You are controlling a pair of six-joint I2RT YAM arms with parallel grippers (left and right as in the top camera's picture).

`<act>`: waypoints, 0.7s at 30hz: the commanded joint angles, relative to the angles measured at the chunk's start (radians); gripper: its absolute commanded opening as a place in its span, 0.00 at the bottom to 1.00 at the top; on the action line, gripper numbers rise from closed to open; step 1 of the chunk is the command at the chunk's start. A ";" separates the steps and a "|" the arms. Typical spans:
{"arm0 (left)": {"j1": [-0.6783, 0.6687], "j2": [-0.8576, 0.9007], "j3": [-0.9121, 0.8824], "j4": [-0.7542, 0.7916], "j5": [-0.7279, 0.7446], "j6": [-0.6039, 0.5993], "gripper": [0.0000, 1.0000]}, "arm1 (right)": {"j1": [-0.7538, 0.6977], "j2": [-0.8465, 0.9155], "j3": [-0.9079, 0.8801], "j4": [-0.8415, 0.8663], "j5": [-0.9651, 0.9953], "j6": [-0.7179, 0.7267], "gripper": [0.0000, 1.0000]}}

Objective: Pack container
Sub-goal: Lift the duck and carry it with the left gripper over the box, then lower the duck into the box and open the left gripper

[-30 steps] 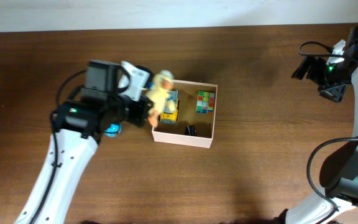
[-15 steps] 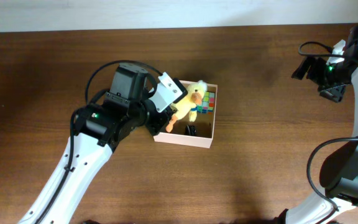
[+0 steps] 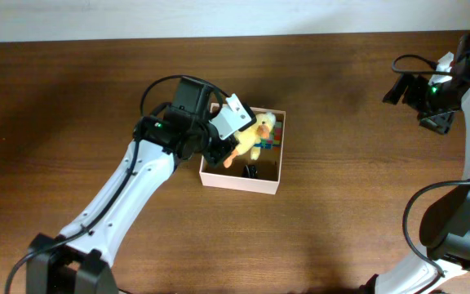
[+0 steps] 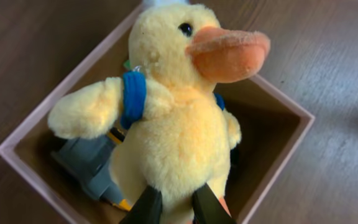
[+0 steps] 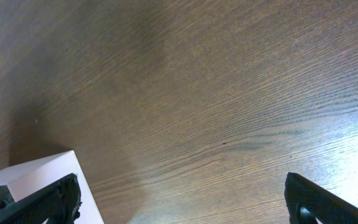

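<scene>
The container (image 3: 263, 185) is a square shallow box with thin white walls on the brown table; it also shows in the left wrist view (image 4: 278, 162). My left gripper (image 4: 171, 208) is shut on a yellow plush duck (image 4: 179, 118) with an orange beak and blue straps, held over the container's middle (image 3: 251, 137). Under the duck lie a grey and yellow toy (image 4: 89, 165), a colourful cube (image 3: 272, 127) and a small black thing (image 3: 250, 171). My right gripper (image 5: 182, 199) is open and empty, up at the table's far right (image 3: 431, 98).
A white box corner (image 5: 36, 180) shows at the lower left of the right wrist view. The right arm's base and cables (image 3: 455, 220) stand along the table's right side. The table's far edge meets a white wall (image 3: 219, 16).
My left gripper has carried the duck to the right, from the container's left wall to over its middle, and the arm has stretched out further.
</scene>
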State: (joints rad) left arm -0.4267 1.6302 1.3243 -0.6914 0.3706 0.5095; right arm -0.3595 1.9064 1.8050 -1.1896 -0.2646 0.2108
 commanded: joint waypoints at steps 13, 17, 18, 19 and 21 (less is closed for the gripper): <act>-0.072 0.099 0.019 0.052 0.018 0.177 0.08 | -0.007 -0.019 0.013 0.000 -0.013 0.008 0.99; -0.077 0.116 0.018 0.051 0.014 0.177 0.08 | -0.007 -0.019 0.013 0.000 -0.013 0.008 0.99; -0.077 0.121 0.018 0.051 0.014 0.177 0.07 | -0.007 -0.019 0.013 0.000 -0.013 0.008 0.99; -0.077 0.124 0.018 0.049 0.014 0.177 0.06 | -0.007 -0.019 0.013 0.000 -0.013 0.008 0.99; -0.077 0.133 0.018 0.044 0.014 0.177 0.03 | -0.007 -0.019 0.013 0.000 -0.013 0.008 0.99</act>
State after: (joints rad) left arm -0.5037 1.7443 1.3243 -0.6437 0.3706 0.6590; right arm -0.3595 1.9064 1.8046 -1.1896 -0.2646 0.2108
